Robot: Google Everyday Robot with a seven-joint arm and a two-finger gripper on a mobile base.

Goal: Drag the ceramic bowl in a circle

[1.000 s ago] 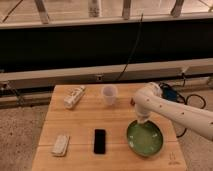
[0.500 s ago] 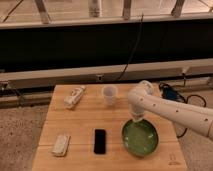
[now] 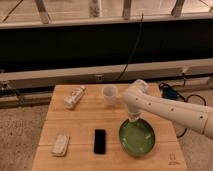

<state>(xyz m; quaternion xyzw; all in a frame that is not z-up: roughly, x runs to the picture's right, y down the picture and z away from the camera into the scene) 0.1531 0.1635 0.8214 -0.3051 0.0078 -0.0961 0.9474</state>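
Observation:
The ceramic bowl point(image 3: 137, 138) is wide, shallow and green with a darker rim. It sits on the wooden table point(image 3: 80, 125) at the front right. My gripper point(image 3: 133, 119) points down at the bowl's far rim, at the end of the white arm point(image 3: 170, 111) that reaches in from the right. The contact with the rim is visible just below the wrist.
A translucent white cup point(image 3: 110, 95) stands just behind and left of the gripper. A black phone point(image 3: 100, 141) lies left of the bowl. A white packet point(image 3: 61, 145) is at the front left and a pale bottle point(image 3: 74, 96) at the back left. The bowl is close to the table's front edge.
The gripper and the bowl have moved together to the left, towards the phone, and the arm has swung left with them.

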